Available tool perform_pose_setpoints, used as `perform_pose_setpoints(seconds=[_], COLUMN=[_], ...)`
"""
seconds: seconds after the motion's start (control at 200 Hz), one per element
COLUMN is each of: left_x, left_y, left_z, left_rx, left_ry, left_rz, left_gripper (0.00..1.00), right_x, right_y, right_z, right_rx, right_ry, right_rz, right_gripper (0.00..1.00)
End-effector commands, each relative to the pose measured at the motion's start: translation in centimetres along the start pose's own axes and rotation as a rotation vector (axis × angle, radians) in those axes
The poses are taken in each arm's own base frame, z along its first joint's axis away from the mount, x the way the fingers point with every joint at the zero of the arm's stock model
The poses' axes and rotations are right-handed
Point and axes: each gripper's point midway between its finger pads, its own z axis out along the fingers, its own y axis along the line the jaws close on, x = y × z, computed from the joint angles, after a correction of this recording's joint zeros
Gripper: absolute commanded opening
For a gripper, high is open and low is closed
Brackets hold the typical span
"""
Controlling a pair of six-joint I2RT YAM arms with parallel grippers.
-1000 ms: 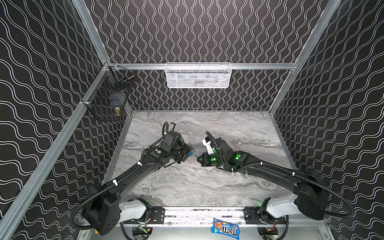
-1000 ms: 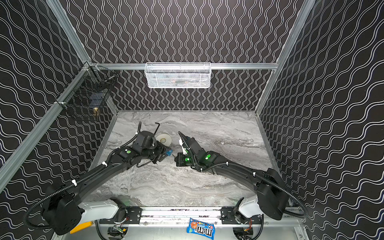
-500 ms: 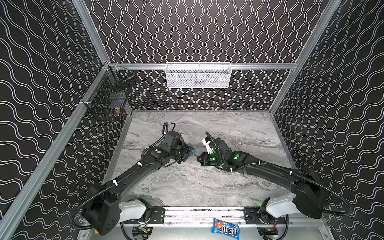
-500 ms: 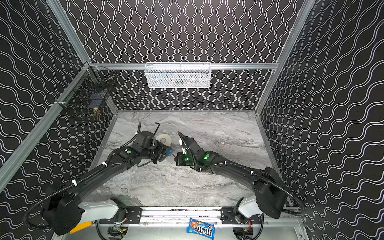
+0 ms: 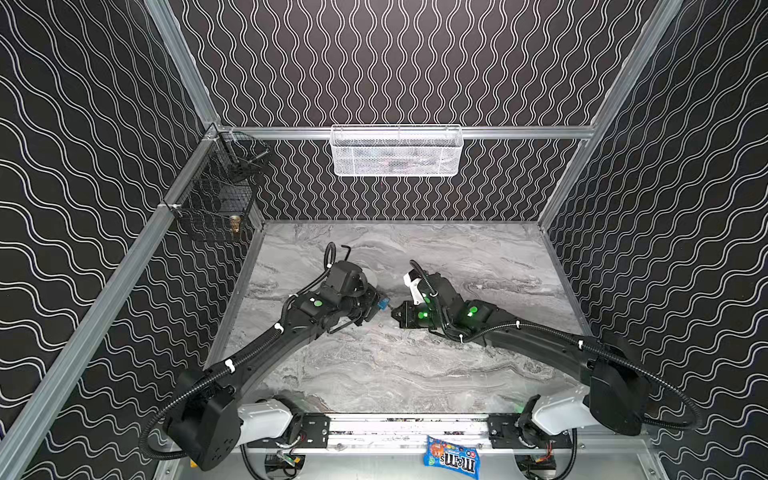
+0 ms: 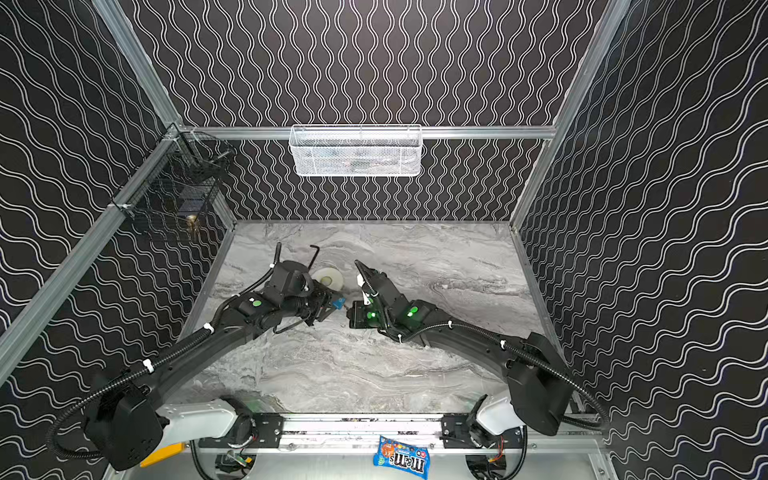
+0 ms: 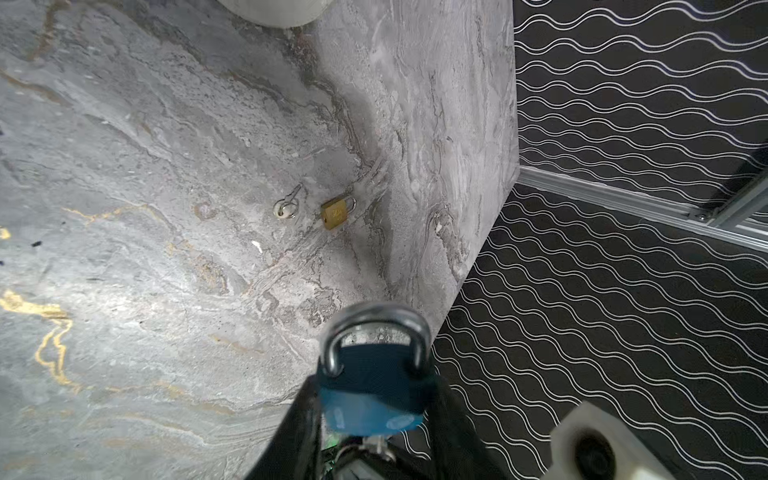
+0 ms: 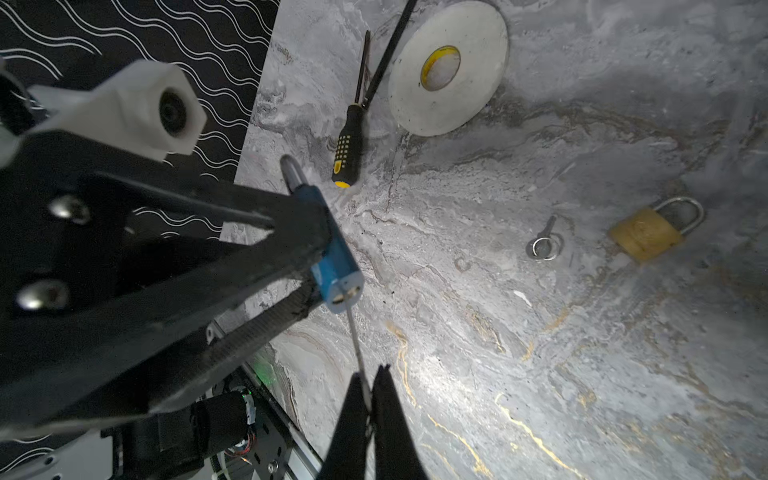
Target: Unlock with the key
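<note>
The left gripper [image 7: 374, 415] is clamped on the blue-bodied metal padlock [image 7: 374, 382] and holds it clear of the grey marble-patterned tabletop [image 8: 540, 374], near the middle of the workspace. The right gripper [image 8: 368, 399] has its fingers pinched together on the thin silver key [image 8: 356, 336], whose tip meets the keyhole in the padlock's base (depth of entry cannot be judged). The padlock's steel shackle [image 7: 374, 313] sits closed, both legs in the body. Assessment: pick-up and alignment are done; full insertion, turning and shackle release are outstanding. A brass padlock [image 8: 646, 235] and a ringed spare key [image 8: 544, 243] lie unused on the tabletop.
</note>
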Motion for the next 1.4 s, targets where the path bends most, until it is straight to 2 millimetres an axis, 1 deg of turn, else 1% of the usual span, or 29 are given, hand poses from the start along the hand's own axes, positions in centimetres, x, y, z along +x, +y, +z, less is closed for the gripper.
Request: perform_pose_setpoints(seconds=[0.0, 0.32, 0.475, 0.601, 0.851, 0.916, 1.001, 1.116, 1.396], left_x=[0.4, 0.5, 0.9, 1.0, 1.1, 1.1, 0.8, 0.6, 0.0], left_y=[-0.9, -1.5, -1.7, -1.8, -2.0, -1.9, -1.4, -1.0, -0.8], left_z=[0.0, -0.3, -0.5, -0.7, -0.6, -0.6, -0.6, -0.5, -0.4], left_rx=[0.033, 0.051, 0.059, 0.071, 0.084, 0.077, 0.051, 0.039, 0.017], left_ry=[0.022, 0.027, 0.045, 0.051, 0.060, 0.055, 0.040, 0.027, -0.005], left_rz=[0.011, 0.021, 0.013, 0.004, -0.003, 0.005, 0.016, 0.012, 0.023], left_gripper=[0.03, 0.02, 0.02, 0.02, 0.02, 0.02, 0.02, 0.02, 0.02], right_x=[-1.1, -0.9, -2.0, -2.4, -1.7, -1.5, -1.7, -2.0, -1.5], right_y=[1.4, 1.4, 1.4, 0.7, 0.5, 0.8, 2.2, 2.9, 2.6], right_z=[-0.4, 0.2, -0.5, -0.5, -0.1, -0.2, -0.7, -1.1, -0.3], right_rx=[-0.048, -0.048, -0.045, -0.008, -0.001, -0.023, -0.085, -0.110, -0.097], right_ry=[-0.042, -0.020, -0.084, -0.107, -0.059, -0.057, -0.062, -0.067, -0.037], right_rz=[-0.015, -0.007, 0.019, 0.030, 0.000, -0.014, -0.039, -0.028, 0.027], right_gripper=[0.00, 0.00, 0.00, 0.00, 0.00, 0.00, 0.00, 0.00, 0.00])
